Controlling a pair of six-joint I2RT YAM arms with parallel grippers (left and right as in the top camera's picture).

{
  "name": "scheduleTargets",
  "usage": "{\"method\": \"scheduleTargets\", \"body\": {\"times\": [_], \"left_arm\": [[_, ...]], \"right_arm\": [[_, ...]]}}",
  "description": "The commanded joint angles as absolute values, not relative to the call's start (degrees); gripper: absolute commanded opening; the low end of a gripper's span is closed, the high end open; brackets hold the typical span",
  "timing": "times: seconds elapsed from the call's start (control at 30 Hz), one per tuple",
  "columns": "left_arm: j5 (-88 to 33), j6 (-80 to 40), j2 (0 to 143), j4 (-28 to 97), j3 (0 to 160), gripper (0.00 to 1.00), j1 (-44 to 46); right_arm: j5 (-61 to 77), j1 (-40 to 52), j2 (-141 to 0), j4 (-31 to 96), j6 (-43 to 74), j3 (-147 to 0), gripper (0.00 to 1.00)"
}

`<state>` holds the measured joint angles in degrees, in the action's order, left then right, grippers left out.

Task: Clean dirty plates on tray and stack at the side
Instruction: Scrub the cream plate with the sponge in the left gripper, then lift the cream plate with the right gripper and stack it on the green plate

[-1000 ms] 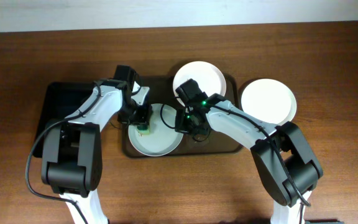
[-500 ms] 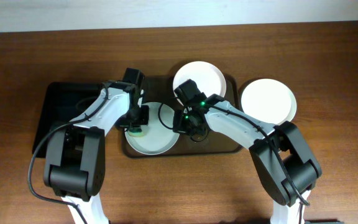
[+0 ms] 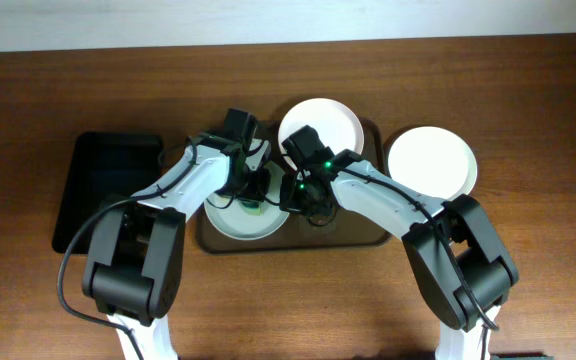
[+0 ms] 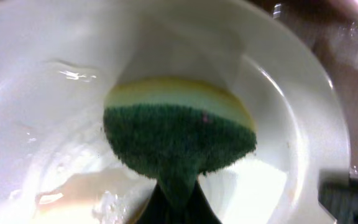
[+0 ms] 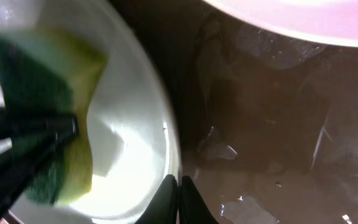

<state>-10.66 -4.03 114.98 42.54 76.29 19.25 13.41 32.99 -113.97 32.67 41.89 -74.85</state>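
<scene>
Mostly wood-grain table (image 3: 528,290), wet dark brown tray (image 3: 358,235)

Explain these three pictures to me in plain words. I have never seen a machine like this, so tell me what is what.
These are two robot arms, filmed by three cameras. One camera looks straight down on the wooden table. The other two sit on the arms' wrists and look along their fingers. A large dark brown rectangular tray holds two round white plates. A third white plate lies on the table beside it, and a smaller glossy black tray sits on the other side. The left gripper presses a green-and-yellow sponge onto the nearer plate. The right gripper seems to pinch that plate's rim. The farther plate lies free.
</scene>
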Motion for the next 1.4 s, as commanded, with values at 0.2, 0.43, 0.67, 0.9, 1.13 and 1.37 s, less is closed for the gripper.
{"method": "scheduleTargets", "body": {"times": [0.2, 0.43, 0.67, 0.9, 1.13, 1.37], "left_arm": [[11.1, -15.9, 117.1, 44.2, 75.2, 0.0, 15.4], [16.7, -17.3, 117.1, 40.1, 75.2, 0.01, 16.3], [15.5, -17.3, 117.1, 55.2, 88.0, 0.0, 17.1], [6.3, -12.1, 117.1, 64.5, 100.4, 0.0, 17.1], [6.2, -12.1, 117.2, 62.2, 100.4, 0.0, 13.4], [6.2, -12.1, 117.2, 61.6, 100.4, 0.01, 13.3]], "right_arm": [[13.4, 33.0, -114.3, 32.5, 41.2, -75.7, 0.04], [13.3, 33.0, -114.3, 32.5, 41.2, -75.7, 0.04], [13.6, 33.0, -114.3, 32.5, 40.9, -75.7, 0.04], [16.3, 33.0, -113.0, 36.5, 35.7, -77.7, 0.04], [-8.1, 33.0, -97.4, 52.8, 31.7, -80.0, 0.04], [7.4, 33.0, -105.6, 46.4, 32.0, -79.9, 0.41]]}}
